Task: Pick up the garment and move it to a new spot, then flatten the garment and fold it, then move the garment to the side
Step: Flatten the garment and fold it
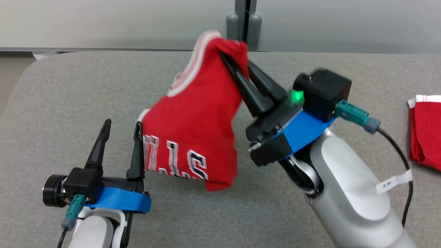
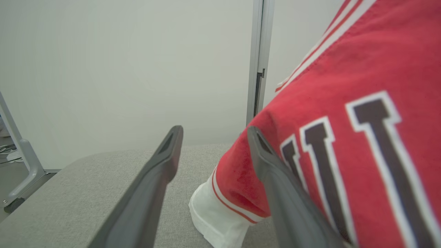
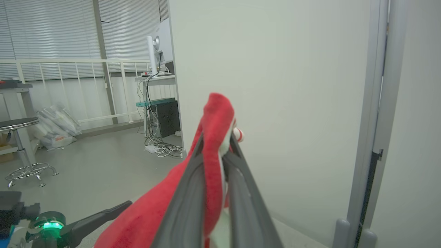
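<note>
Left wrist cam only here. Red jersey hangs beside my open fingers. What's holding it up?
Observer: The right hand is shut on the red jersey, pinching a bunched fold at its top.
Operator: Fabric well inside the fingers?
Observer: Yes, on the right wrist view the fold pokes out past the fingertips.
Operator: Anything else on the table?
Observer: A second red garment lies at the right edge of the gray table, apart from the jersey.
</note>
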`<state>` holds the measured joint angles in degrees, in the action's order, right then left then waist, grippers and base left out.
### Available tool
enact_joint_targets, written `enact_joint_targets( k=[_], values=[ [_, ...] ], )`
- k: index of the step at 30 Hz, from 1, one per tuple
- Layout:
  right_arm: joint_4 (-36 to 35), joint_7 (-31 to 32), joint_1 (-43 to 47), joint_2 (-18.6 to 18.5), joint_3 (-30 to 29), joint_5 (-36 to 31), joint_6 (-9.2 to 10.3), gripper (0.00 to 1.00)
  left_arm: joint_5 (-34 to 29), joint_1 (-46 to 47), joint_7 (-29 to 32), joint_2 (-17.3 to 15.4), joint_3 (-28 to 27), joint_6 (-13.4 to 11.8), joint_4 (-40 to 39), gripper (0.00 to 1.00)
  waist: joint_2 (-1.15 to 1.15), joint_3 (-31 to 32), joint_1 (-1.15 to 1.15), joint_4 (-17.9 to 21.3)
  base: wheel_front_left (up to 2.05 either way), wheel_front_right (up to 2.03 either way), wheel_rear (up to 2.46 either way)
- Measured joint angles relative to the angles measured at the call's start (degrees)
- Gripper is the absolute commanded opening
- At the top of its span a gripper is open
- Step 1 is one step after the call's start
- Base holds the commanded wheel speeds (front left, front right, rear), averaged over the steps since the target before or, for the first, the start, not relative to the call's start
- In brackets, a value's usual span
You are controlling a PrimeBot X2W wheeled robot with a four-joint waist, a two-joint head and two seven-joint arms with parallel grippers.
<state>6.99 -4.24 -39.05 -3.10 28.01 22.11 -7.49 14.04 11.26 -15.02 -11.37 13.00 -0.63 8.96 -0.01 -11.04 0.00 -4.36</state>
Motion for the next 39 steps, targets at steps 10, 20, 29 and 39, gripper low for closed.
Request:
enact_joint_targets(
  k=[10,20,29,39],
  values=[
    [11.63,-2.79,18.17,-0.08,-17.00,0.77,0.00,0.00,-0.45,-0.31,-0.03,0.14,-0.20,0.11,-0.15,1.00,0.00,-1.33,0.01,1.77,0.00,0.00,0.00],
    [16.22,-5.42,33.53,0.03,-35.10,1.71,0.00,0.00,-0.58,-0.49,-0.03,0.04,-0.33,0.15,-0.20,1.00,0.00,-2.01,0.01,3.68,0.00,0.00,0.00],
    [9.62,-9.21,34.32,0.09,-33.85,-4.43,0.00,1.00,-0.74,-0.60,-0.03,-0.19,-0.52,0.09,-0.33,1.00,0.01,-1.83,0.00,4.55,0.00,0.00,0.00],
    [-7.76,-1.40,35.35,-2.99,-31.83,-14.04,0.00,1.00,-0.67,-3.26,-0.03,-0.23,-0.48,-0.54,-0.20,1.00,0.00,1.56,0.00,3.48,0.00,0.00,0.00]
  ],
)
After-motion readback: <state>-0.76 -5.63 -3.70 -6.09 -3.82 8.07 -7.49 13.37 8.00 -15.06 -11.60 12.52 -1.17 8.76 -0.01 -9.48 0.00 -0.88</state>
